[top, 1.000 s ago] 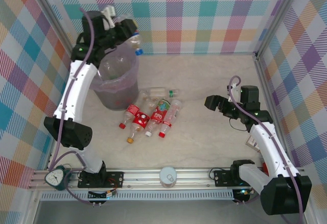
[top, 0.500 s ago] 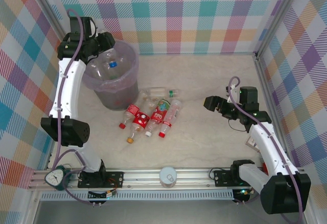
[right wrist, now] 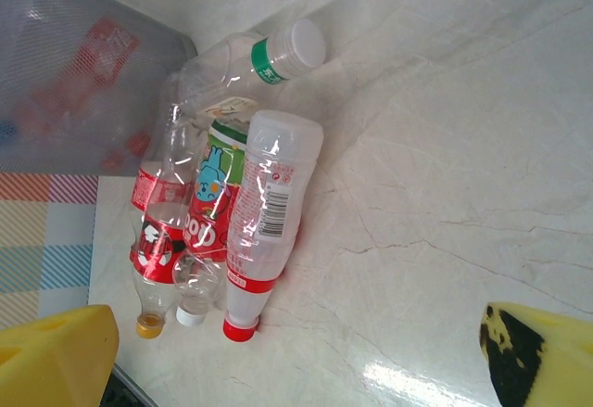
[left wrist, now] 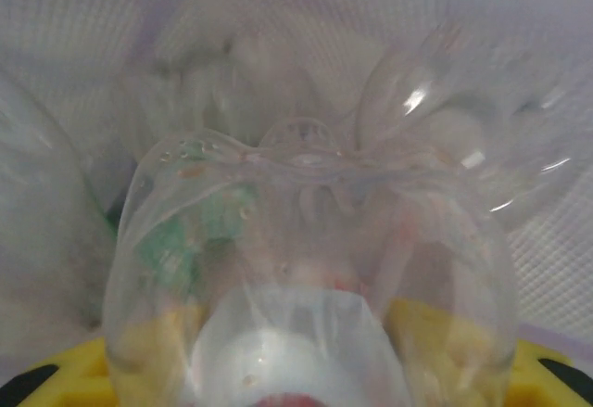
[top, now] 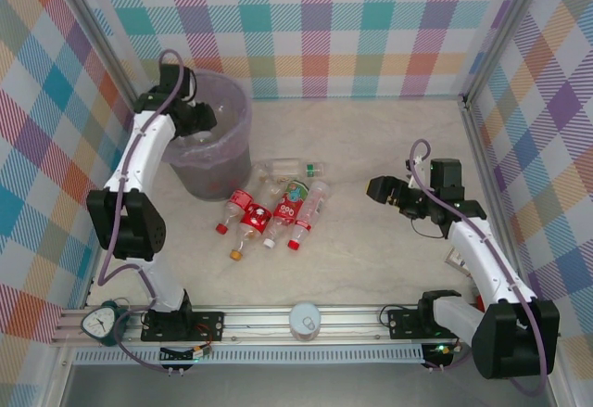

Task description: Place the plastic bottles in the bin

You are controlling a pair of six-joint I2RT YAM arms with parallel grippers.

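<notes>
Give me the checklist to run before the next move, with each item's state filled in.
1. The left hand is inside the rim of the bin: ok.
2. The clear bottle is gripped between the left hand's fingers, ready to drop: ok.
3. The right hand is open and empty: ok.
4. Bare table lies between the right hand and the pile of bottles: ok.
5. Room left in the bin: cannot tell.
6. All bottles binned: not ok, the pile lies on the table beside the bin.
</notes>
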